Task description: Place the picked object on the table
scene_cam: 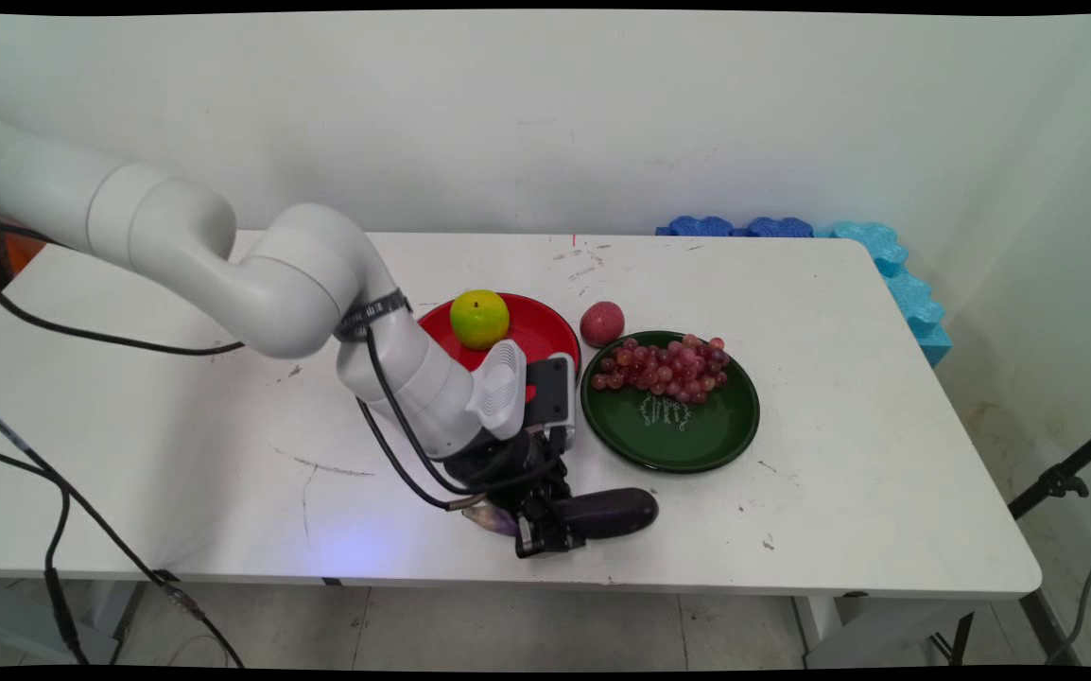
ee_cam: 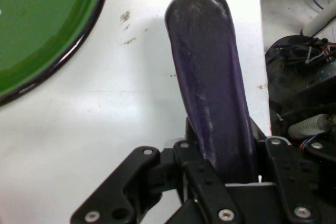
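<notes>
While it lies on the white table (scene_cam: 791, 284) close to the near edge, the eggplant (scene_cam: 607, 512) is clamped between the fingers (ee_cam: 202, 174) of the gripper (scene_cam: 545, 530), which is clenched on its middle; the rounded dark end sticks out to the picture's right, a paler end shows left of the gripper. The arm (scene_cam: 290, 284) reaches in from the upper left, bends at the elbow and slants down, wrist low over the table, black cables (scene_cam: 394, 426) looping beside it. Just beyond the eggplant sits a green plate (scene_cam: 687, 445) carrying grapes (scene_cam: 664, 367) on its far half. Left of it a red plate (scene_cam: 545, 331) bears an apple (scene_cam: 479, 318). A small red fruit (scene_cam: 601, 323) rests on the table between the plates. Blue foam (scene_cam: 895, 274) lines the far right corner against the white wall (scene_cam: 545, 113). Bare tabletop spreads to the right and to the left.
</notes>
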